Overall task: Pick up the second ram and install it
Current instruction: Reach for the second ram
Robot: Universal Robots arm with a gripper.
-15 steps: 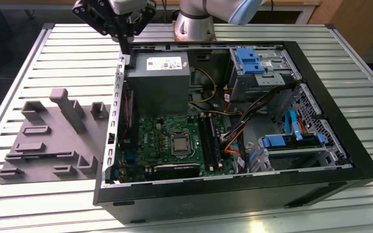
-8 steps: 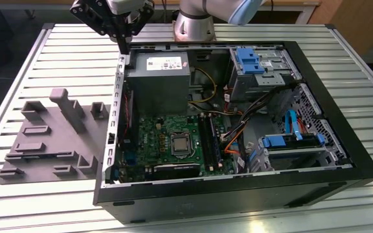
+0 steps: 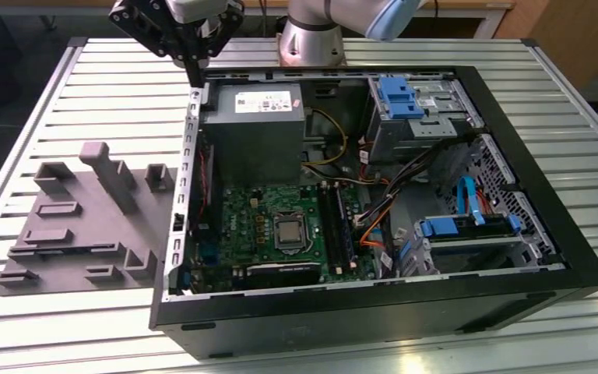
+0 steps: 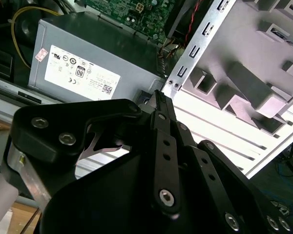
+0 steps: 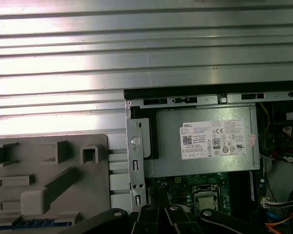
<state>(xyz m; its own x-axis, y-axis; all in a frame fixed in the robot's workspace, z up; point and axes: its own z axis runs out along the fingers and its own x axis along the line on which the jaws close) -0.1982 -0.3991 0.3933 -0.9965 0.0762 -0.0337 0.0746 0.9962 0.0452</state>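
Note:
My gripper (image 3: pixel 194 76) hangs over the back corner of the open computer case (image 3: pixel 548 257) on the exterior view's left, above the power supply (image 3: pixel 255 132). In the second wrist view its fingers (image 4: pixel 158 100) meet in a narrow tip with nothing seen between them. A long thin strip with blue marks (image 5: pixel 39 223) sits in a long slot of the grey holder block (image 3: pixel 71 226); I cannot tell whether it is the second ram. The long black memory slots (image 3: pixel 332 226) lie beside the processor socket (image 3: pixel 289 234) on the green motherboard (image 3: pixel 239 214).
The case stands open on a ribbed metal table (image 3: pixel 91 101). The grey holder block has a tall post (image 3: pixel 110 173) and several low blocks. Cables (image 3: pixel 377 226) and blue drive brackets (image 3: pixel 463 227) crowd the case on the exterior view's right. The arm's base (image 3: pixel 314 39) stands behind the case.

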